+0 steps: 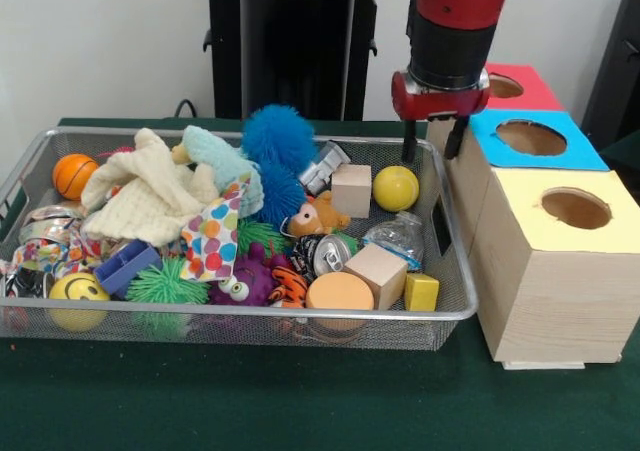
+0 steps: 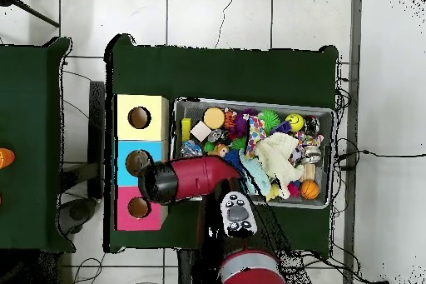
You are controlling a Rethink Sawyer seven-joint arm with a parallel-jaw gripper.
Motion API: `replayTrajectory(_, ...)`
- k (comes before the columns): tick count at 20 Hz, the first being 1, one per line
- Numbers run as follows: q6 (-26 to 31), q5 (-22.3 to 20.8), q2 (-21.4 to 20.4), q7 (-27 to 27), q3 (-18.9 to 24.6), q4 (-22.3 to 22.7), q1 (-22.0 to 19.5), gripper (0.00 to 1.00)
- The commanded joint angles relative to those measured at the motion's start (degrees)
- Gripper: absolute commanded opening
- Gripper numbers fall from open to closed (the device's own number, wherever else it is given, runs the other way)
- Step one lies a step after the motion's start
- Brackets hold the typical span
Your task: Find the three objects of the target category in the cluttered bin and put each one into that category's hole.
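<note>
The cluttered bin (image 1: 250, 313) is a wide silver wire-mesh tray, also in the overhead view (image 2: 250, 102). It holds two wooden cubes (image 1: 351, 189) (image 1: 376, 274), a yellow ball (image 1: 395, 188), a yellow block (image 1: 421, 292), an orange disc (image 1: 339, 294), a can (image 1: 325, 254), fuzzy blue balls (image 1: 278, 136) and a cream cloth (image 1: 150, 196). Three wooden boxes with holes stand beside it: yellow top (image 1: 560, 206), blue top (image 1: 530, 136), red top (image 1: 515, 86). My gripper (image 1: 432, 149) hangs open and empty above the bin's right rim, next to the blue box.
The bin's left half holds a small basketball (image 1: 74, 174), a smiley ball (image 1: 78, 289), a green spiky ball (image 1: 165, 283), a purple toy (image 1: 245, 281) and a blue block (image 1: 127, 266). In the overhead view the arm (image 2: 187, 179) hides the gripper.
</note>
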Motion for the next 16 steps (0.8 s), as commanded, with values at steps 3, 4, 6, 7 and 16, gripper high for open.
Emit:
replayTrajectory(3,-10.8,3.2,10.7,15.4,-3.2,-0.3,0.8,1.0)
replayTrajectory(4,-11.5,3.3,11.3,15.2,-3.6,-0.7,1.0,1.0)
replayTrajectory(6,-11.9,3.6,11.8,14.3,-3.8,-0.8,0.9,1.0)
replayTrajectory(7,-11.9,3.7,11.8,13.9,-3.9,-0.7,0.8,1.0)
replayTrajectory(16,-6.1,4.3,5.1,9.7,-4.8,2.2,-0.2,1.0)
